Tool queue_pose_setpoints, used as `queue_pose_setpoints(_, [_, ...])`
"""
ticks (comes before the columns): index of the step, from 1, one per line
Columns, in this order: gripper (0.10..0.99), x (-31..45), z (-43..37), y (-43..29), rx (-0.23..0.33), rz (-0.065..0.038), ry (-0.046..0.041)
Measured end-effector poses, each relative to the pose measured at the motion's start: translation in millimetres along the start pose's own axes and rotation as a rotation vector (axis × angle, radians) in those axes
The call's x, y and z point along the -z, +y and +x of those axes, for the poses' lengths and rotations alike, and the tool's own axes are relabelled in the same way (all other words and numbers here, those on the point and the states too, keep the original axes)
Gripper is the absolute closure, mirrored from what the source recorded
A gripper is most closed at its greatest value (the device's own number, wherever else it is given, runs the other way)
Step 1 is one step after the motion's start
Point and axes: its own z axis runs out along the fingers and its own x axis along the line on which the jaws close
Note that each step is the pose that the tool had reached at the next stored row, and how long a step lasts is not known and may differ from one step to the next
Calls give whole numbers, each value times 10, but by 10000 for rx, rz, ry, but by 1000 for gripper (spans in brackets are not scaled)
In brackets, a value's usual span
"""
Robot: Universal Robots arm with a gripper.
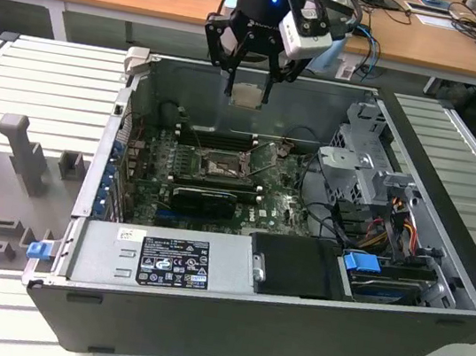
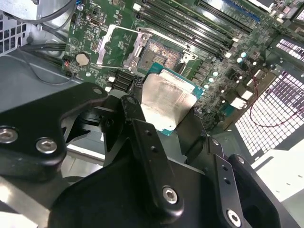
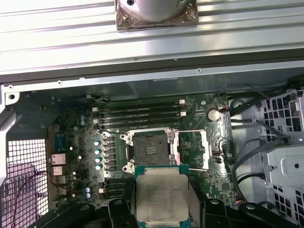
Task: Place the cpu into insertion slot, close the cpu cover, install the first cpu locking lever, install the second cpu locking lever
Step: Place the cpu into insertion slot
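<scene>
The jaws are clenching on the cpu (image 1: 247,95), gripping it by two opposite edges, and the pale metal top of the chip is showing between the black fingers (image 2: 142,137) in both wrist views (image 2: 166,102) (image 3: 161,197). In the exterior view, the jaws are hanging over the inside of the open computer case (image 1: 287,329), which is sitting on the ribbed grey table (image 1: 54,88). The chip is staying flat in the grasp and is touching nothing else.

The insertion slot (image 1: 219,166) is lying lower than the jaws, well apart from the chip, on the green board (image 3: 213,183) inside the case. Its dark square is showing uncovered in both wrist views (image 2: 161,52) (image 3: 149,149). The cpu cover (image 2: 134,50) is standing open, folded away to one side of the slot, so it is not lying over the socket. The long black memory slots (image 3: 142,111) are running just beyond the slot, on the side farther from the jaws.
</scene>
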Motion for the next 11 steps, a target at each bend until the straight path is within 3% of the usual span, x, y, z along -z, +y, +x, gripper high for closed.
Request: queue_pose_setpoints(11, [553,-1,0,0,-228,-4,-20])
